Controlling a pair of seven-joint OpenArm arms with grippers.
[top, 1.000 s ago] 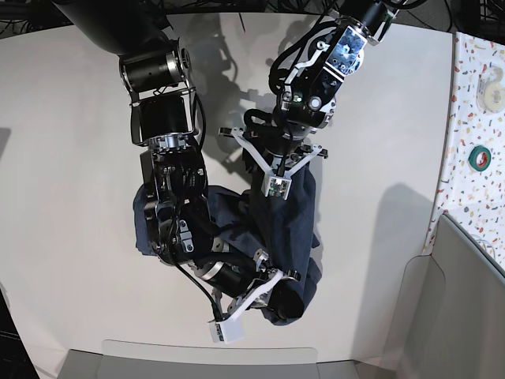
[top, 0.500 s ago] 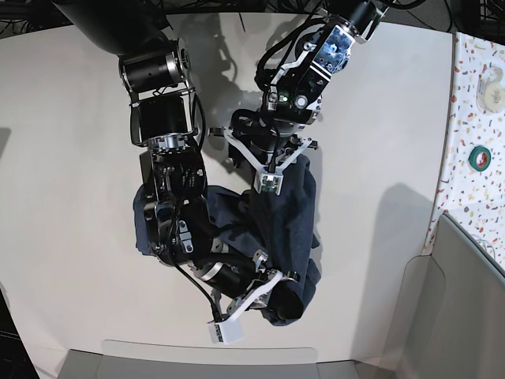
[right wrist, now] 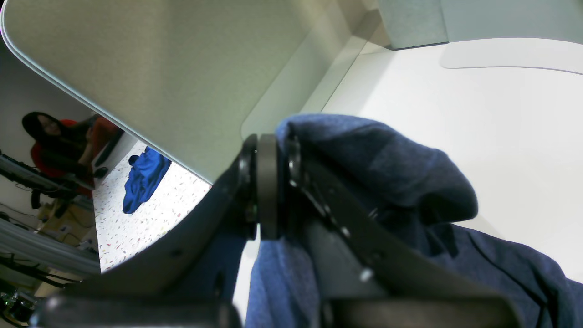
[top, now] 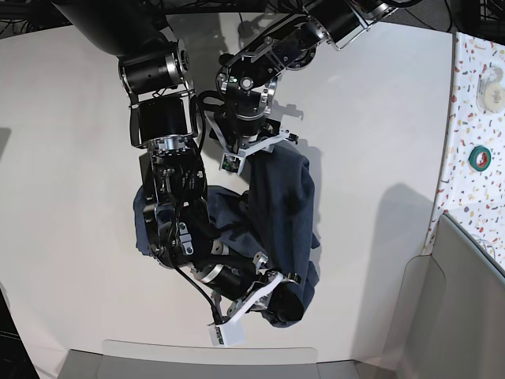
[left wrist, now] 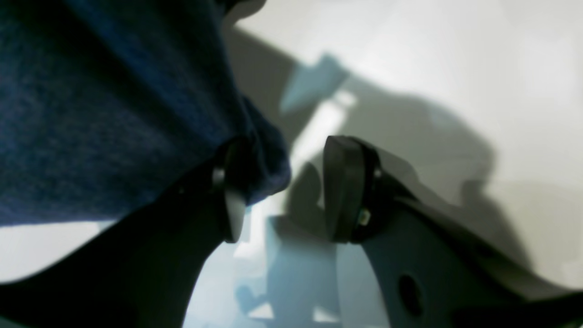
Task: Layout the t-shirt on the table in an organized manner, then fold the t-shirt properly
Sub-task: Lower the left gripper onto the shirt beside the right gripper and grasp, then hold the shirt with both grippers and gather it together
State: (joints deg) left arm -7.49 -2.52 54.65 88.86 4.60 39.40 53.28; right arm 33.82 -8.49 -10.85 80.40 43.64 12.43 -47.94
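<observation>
Your t-shirt [top: 276, 213] lies bunched mid-table [top: 71, 158], between both arms. Your right gripper [right wrist: 273, 182] is clamped on a fold of it at the near end. Your left gripper [left wrist: 282, 191] stands part open at the far edge; cloth drapes over one finger [left wrist: 230, 191], though the blurred wrist view doesn't show a pinch.

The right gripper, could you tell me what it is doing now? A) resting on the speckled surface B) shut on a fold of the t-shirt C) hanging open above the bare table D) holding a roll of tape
B: in the right wrist view the right gripper is shut, with navy t-shirt cloth bunched around it.
</observation>
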